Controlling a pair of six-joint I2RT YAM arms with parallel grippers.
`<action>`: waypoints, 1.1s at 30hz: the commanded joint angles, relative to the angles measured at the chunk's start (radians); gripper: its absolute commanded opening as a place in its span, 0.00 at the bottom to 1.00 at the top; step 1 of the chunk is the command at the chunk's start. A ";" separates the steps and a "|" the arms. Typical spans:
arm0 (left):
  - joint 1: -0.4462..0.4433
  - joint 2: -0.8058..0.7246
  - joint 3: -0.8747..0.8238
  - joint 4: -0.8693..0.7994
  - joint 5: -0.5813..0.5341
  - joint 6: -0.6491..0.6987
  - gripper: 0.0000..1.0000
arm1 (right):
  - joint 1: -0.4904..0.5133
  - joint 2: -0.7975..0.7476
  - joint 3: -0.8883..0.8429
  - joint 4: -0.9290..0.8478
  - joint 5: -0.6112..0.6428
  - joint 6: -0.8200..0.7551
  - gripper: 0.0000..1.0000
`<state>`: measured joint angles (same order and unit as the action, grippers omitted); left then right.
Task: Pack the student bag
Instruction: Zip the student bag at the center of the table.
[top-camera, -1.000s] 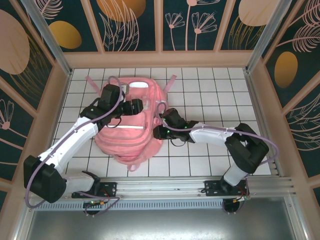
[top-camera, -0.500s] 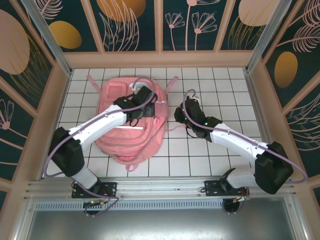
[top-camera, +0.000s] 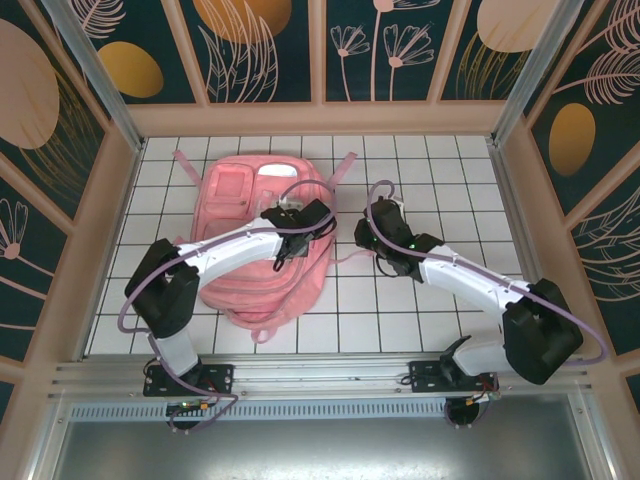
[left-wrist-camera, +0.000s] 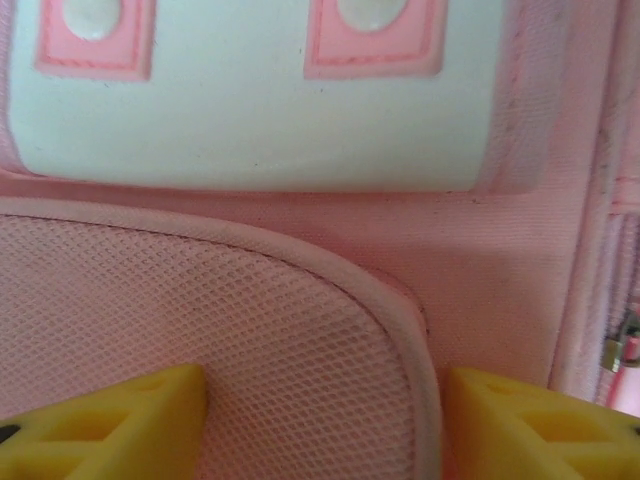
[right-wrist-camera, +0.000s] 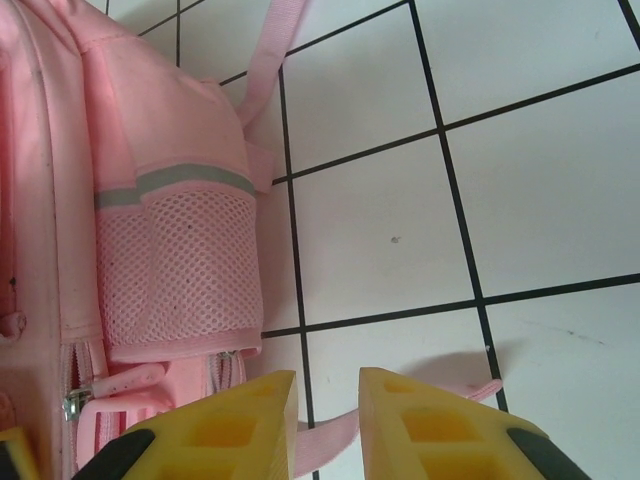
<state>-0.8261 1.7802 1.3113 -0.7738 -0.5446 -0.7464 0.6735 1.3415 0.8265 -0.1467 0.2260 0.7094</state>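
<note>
The student bag (top-camera: 245, 285), a large pink backpack, lies flat on the white tiled floor at left of centre. My left gripper (top-camera: 302, 226) hovers low over its right half. In the left wrist view that gripper (left-wrist-camera: 325, 410) is open, its yellow fingers (left-wrist-camera: 110, 425) standing wide either side of a corner of a pink mesh pocket (left-wrist-camera: 240, 330). My right gripper (top-camera: 370, 236) sits just right of the bag. In its wrist view the right gripper (right-wrist-camera: 328, 385) has a narrow gap between its jaws, and a thin pink strap (right-wrist-camera: 490, 388) lies on the tile beneath them.
A pale glossy patch (left-wrist-camera: 250, 110) with pink studs lies beyond the mesh pocket. The bag's side mesh pocket (right-wrist-camera: 180, 270) and a zip pull (right-wrist-camera: 75, 403) are left of my right fingers. Two pink straps (top-camera: 345, 163) trail off the bag's far end. Wooden walls (top-camera: 320, 118) enclose the floor.
My left arm has come down lower over the bag and its jaws have narrowed somewhat. My right gripper left the bag's right edge and moved out onto the tiles.
</note>
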 joint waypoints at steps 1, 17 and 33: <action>-0.001 0.023 -0.033 -0.015 -0.056 -0.022 0.57 | -0.011 0.012 -0.015 0.021 -0.024 -0.020 0.23; 0.112 -0.415 -0.223 0.366 0.167 0.374 0.00 | -0.011 -0.072 -0.088 0.237 -0.253 -0.210 0.27; 0.163 -0.461 -0.027 0.243 0.230 0.529 0.00 | 0.132 0.009 -0.390 0.942 -0.474 -0.704 0.31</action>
<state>-0.6636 1.3529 1.1942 -0.6075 -0.2989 -0.2764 0.7776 1.3281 0.4763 0.5865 -0.2306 0.1158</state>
